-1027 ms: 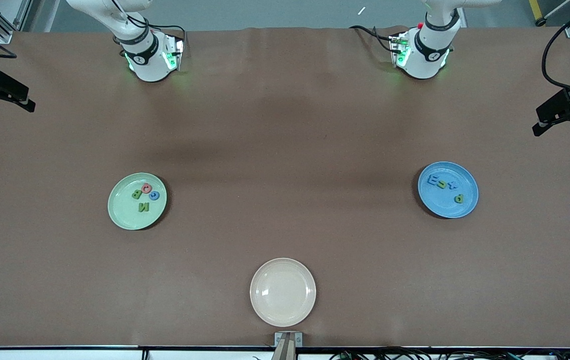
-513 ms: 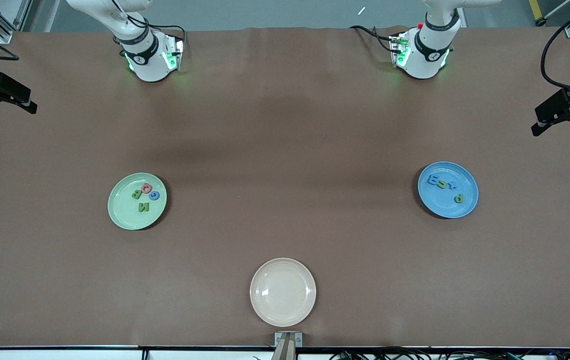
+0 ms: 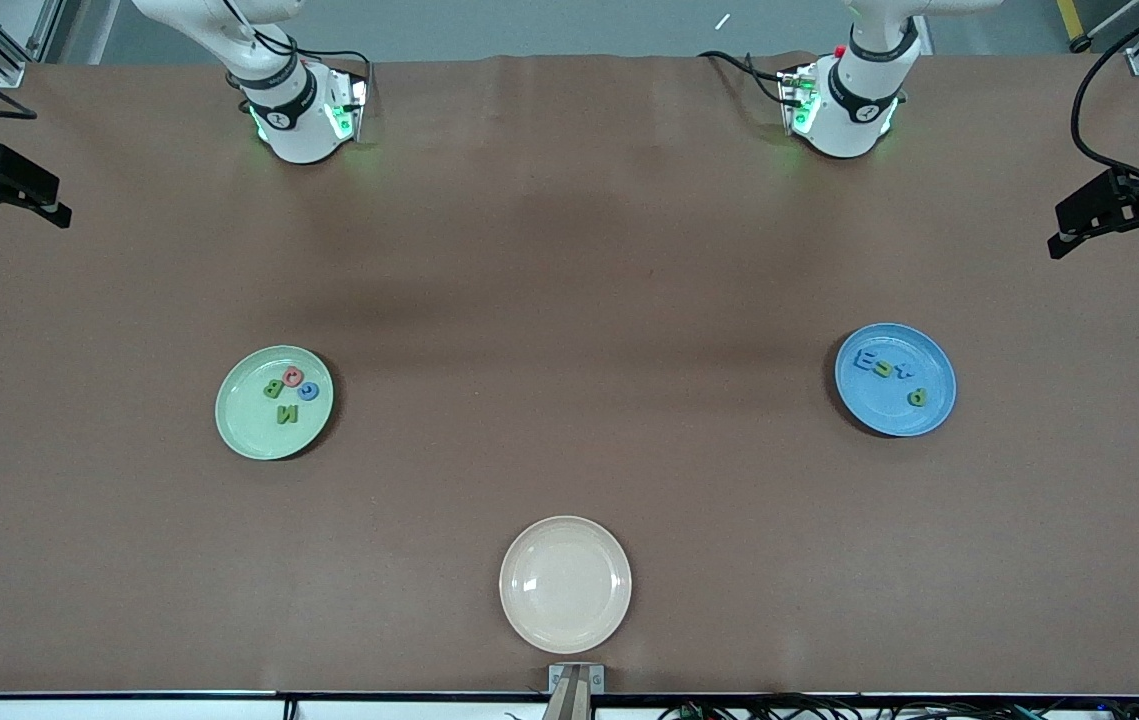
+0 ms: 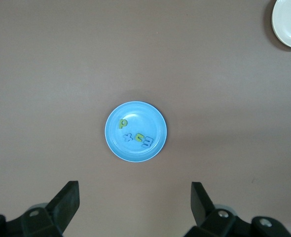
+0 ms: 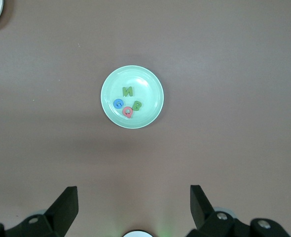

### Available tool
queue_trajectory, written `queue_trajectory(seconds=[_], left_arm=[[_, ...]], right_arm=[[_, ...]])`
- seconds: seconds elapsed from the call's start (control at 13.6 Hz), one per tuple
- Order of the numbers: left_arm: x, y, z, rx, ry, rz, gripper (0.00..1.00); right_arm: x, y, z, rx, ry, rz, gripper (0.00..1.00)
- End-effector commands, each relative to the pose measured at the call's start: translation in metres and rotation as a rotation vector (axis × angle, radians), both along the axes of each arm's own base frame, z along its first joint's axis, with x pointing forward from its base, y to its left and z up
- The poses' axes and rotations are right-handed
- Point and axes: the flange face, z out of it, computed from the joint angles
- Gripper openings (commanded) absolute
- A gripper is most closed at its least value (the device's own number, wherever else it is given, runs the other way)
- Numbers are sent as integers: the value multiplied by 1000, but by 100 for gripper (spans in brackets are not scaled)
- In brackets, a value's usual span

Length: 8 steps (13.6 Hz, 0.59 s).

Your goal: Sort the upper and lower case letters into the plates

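Both pincers hang spread and empty, the left pincer [image 4: 133, 210] high above the blue plate [image 3: 937, 400], the right pincer [image 5: 133, 212] above the green plate [image 3: 239, 425]. All letters [image 3: 289, 390] sit plated; another reach down might only scatter them.

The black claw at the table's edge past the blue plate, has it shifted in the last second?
Yes. The left gripper has drifted slightly toward the blue plate, fingers open.

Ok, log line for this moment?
pale green plate: four letters | blue plate: four letters | left gripper: open, high over blue plate | right gripper: open, high over green plate
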Motion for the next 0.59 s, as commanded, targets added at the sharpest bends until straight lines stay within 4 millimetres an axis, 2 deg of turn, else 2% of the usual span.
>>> queue_trajectory(seconds=[0.0,0.51], left_arm=[[-4,-2,4,-15,5,-7,100],[-3,-2,4,-17,5,-7,99]], right_arm=[[-11,-1,1,-16,-1,12,100],[-13,0,-2,-9,4,5,100]])
